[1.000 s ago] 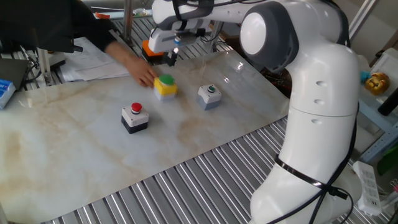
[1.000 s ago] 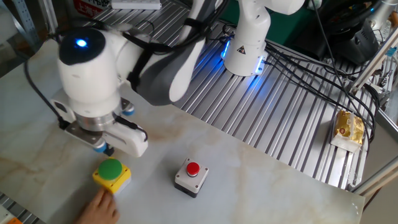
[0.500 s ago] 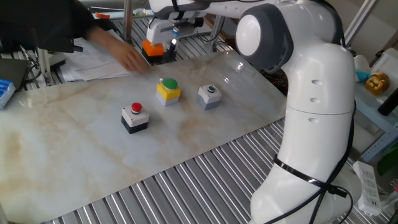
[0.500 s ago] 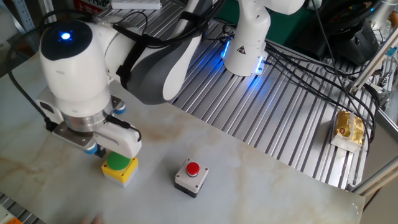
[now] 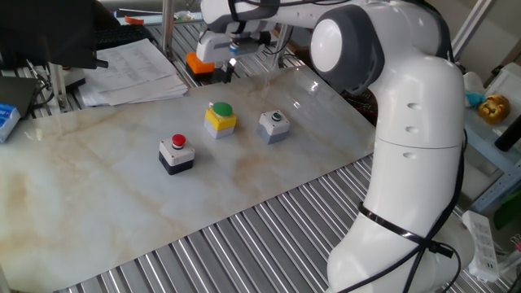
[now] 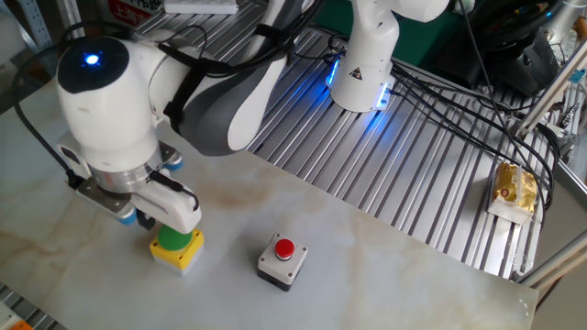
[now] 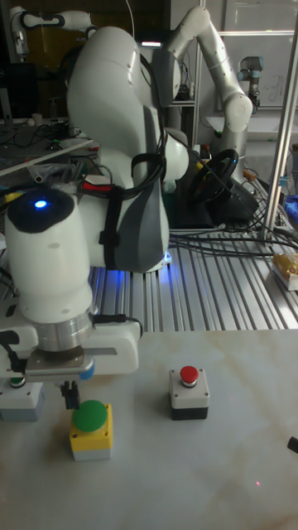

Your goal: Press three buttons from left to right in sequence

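Change: yellow box point(image 5: 220, 120) shifted slightly since a second ago, when a person's hand touched it; that hand is now gone, and my pincer point(image 7: 71, 396) has lifted a little.
Meaning: row looks set, nothing pressed yet by my judgement; red comes first.
Buttons: red-button box point(image 5: 176, 153) at 8 o'clock of the yellow box, grey box point(image 5: 274, 126) at 3 o'clock, all upright on the surface point(image 5: 98, 203).
Pincer: above the yellow box; clenched.
Beyond: orange box point(image 5: 199, 63) at 12 o'clock.
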{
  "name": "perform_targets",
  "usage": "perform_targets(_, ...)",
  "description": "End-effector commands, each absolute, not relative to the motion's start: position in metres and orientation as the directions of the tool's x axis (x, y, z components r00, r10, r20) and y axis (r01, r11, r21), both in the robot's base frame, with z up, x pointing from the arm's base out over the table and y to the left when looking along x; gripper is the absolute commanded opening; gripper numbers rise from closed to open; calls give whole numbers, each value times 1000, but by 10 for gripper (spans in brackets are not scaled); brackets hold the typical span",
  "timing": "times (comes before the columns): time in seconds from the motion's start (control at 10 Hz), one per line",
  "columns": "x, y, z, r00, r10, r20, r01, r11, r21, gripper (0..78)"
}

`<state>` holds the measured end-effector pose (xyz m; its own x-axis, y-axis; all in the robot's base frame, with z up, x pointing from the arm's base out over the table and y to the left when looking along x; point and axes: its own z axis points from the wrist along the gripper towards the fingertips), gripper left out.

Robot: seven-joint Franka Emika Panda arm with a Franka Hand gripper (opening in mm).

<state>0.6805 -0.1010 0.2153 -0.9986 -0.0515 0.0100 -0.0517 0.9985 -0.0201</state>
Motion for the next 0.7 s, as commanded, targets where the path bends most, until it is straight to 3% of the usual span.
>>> perform_targets(0.1,663,-103,197,-1000,-6,-10,-6,1000,-14,11)
perform_targets(0.7,649,-94,183,-1000,4,-20,4,1000,-7,11)
